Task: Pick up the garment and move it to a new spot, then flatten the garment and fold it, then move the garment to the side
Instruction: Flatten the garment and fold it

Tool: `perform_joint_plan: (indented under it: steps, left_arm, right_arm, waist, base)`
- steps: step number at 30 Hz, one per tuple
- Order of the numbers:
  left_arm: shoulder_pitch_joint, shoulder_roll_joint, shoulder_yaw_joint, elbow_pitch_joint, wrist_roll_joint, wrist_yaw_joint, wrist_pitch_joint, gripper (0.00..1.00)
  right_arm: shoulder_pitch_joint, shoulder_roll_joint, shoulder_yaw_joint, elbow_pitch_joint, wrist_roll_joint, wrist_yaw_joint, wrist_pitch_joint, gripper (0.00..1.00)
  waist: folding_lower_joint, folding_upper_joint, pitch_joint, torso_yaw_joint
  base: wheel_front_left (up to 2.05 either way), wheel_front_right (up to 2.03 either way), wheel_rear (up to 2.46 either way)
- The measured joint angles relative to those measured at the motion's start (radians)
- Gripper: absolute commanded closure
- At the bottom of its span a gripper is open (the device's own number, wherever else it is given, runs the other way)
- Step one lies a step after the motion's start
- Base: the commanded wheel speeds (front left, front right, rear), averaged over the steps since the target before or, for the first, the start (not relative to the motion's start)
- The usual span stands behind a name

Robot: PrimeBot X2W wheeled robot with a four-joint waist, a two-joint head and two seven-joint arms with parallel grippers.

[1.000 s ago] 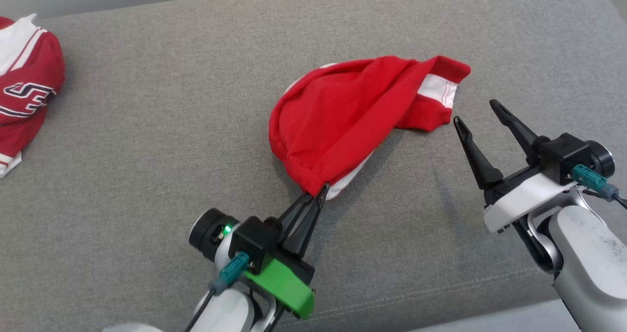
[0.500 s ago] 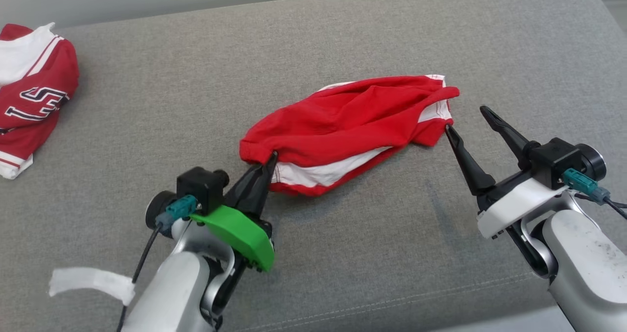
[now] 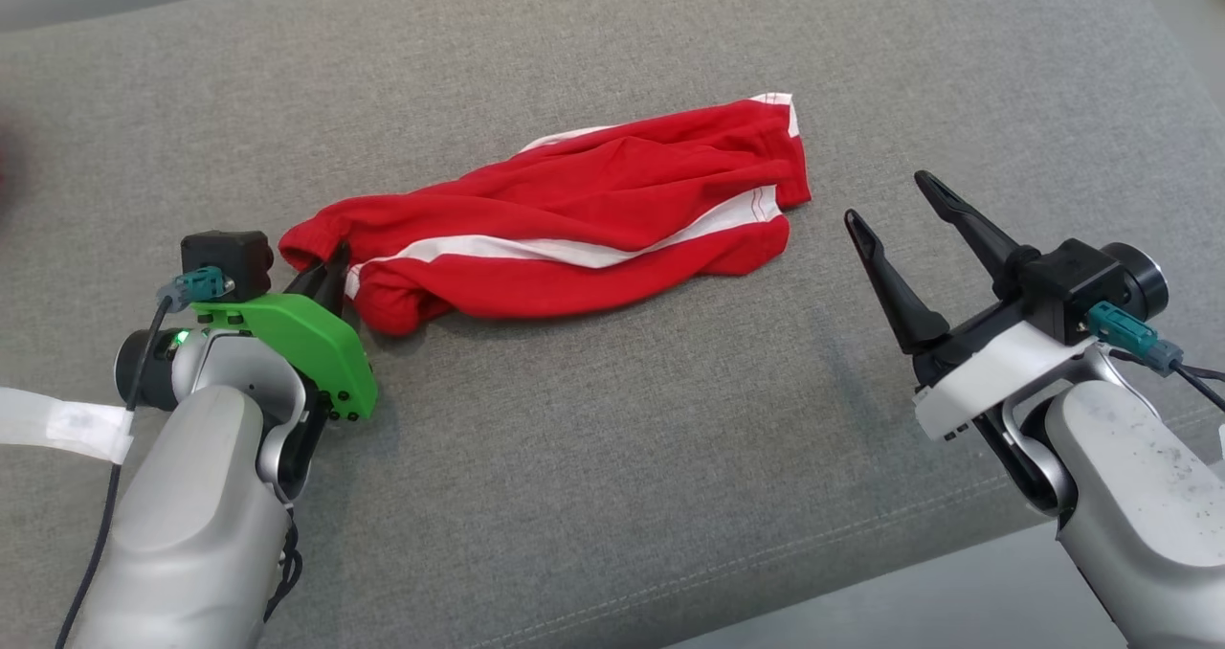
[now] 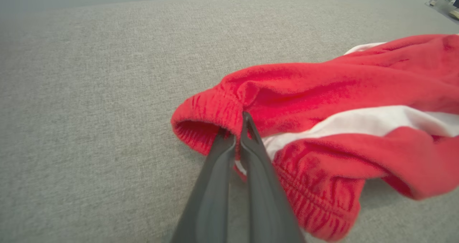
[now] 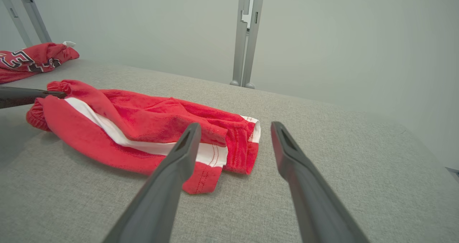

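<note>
A grey woven upholstered cushion (image 3: 593,438) serves as the work surface, and a stitched seam (image 3: 766,577) is seen running along its near edge. Nearest on the left, a pale forearm is seen with a strip of white tape (image 3: 57,424) wrapped about its cable, and a green mount (image 3: 306,343) is fitted behind the fingers. The left gripper (image 3: 327,280) is clenched on the elastic waistband (image 4: 211,110) of the red shorts (image 3: 574,228); in the left wrist view the gathered band is pinched between the two dark fingers, whose tips are pressed together.

On the right, the right gripper (image 3: 888,199) is held with its jaws spread wide and nothing is gripped between them. It is kept apart from the cloth, near the leg end, with its fingers aimed towards that end.

The shorts are laid crumpled near the middle of the cushion. Their long axis is set across the robot's front, from the nearer left to the slightly farther right. The waistband is pointed left, and the leg hems (image 5: 247,146) are pointed right. A white stripe (image 3: 574,250) is carried along that same axis.

Farther off, at the cushion's far left in the right wrist view, a red lettered jersey (image 5: 28,58) is heaped. Behind the cushion, a plain pale wall (image 5: 340,38) and upright metal posts (image 5: 247,38) are seen.
</note>
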Motion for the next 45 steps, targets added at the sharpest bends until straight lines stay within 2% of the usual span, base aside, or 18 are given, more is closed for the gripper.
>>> perform_joint_plan:
  steps: [2,3,5,6,12,20,26,33,39,40,45]
  left_arm:
    - [-0.013,0.011,-0.001,0.039,-0.009,-0.009,-0.008,1.00]
    - [-0.019,0.014,-0.006,0.053,-0.014,-0.010,-0.010,0.91]
    - [-0.029,0.017,-0.017,0.065,-0.018,-0.017,-0.025,0.36]
    - [-0.031,0.018,-0.021,0.067,-0.021,-0.018,-0.037,0.00]
    - [-0.017,0.018,-0.062,0.013,-0.052,-0.021,-0.124,0.00]
    - [0.148,0.033,-0.072,-0.176,-0.086,-0.015,-0.186,0.00]
    - [0.301,0.043,-0.063,-0.337,-0.095,0.047,-0.203,0.00]
    - [0.405,0.041,-0.036,-0.481,-0.099,0.124,-0.238,0.00]
    - [0.447,0.036,-0.030,-0.539,-0.088,0.158,-0.246,0.00]
    - [0.449,0.030,-0.031,-0.560,-0.087,0.162,-0.250,0.00]
    - [0.449,0.019,-0.041,-0.598,-0.068,0.175,-0.255,0.00]
  right_arm:
    - [-0.001,0.001,-0.003,-0.001,-0.002,0.000,-0.002,0.00]
    - [-0.002,0.001,-0.007,-0.001,-0.002,0.000,-0.004,0.00]
    - [-0.002,0.000,-0.015,0.001,-0.003,0.000,-0.005,0.00]
    - [-0.002,0.000,-0.019,0.002,-0.004,0.000,-0.006,0.00]
    - [0.004,0.012,-0.052,0.004,-0.022,0.000,-0.012,0.00]
    - [0.033,0.014,-0.128,0.002,-0.058,0.000,-0.013,0.00]
    - [0.076,0.030,-0.212,0.001,-0.094,0.000,-0.013,0.00]
    - [0.111,0.059,-0.253,-0.008,-0.132,0.000,-0.013,0.00]
    - [0.112,0.064,-0.211,0.032,-0.206,0.000,-0.004,0.00]
    - [0.105,0.059,-0.184,0.066,-0.243,0.000,0.005,0.00]
    - [0.047,0.061,-0.115,0.207,-0.225,0.000,0.009,0.00]
  waist:
    - [0.0000,0.0000,0.017,-0.011]
    - [0.0000,0.0000,0.024,-0.015]
    - [0.0000,0.0000,0.038,-0.021]
    - [0.0000,0.0000,0.042,-0.022]
    - [0.0000,0.0000,0.035,0.006]
    - [0.0000,0.0000,-0.001,0.053]
    - [0.0000,0.0000,-0.031,0.084]
    - [0.0000,0.0000,-0.059,0.106]
    - [0.0000,0.0000,-0.063,0.121]
    - [0.0000,0.0000,-0.060,0.129]
    - [0.0000,0.0000,-0.049,0.162]
  base:
    - [0.00,0.00,0.00]
    - [0.00,0.00,0.00]
    - [0.00,0.00,0.00]
    - [0.00,0.00,0.00]
    - [0.00,0.00,0.00]
    - [0.00,0.00,0.00]
    - [0.00,0.00,0.00]
    - [0.00,0.00,0.00]
    - [0.00,0.00,0.00]
    - [0.00,0.00,0.00]
    - [0.00,0.00,0.00]
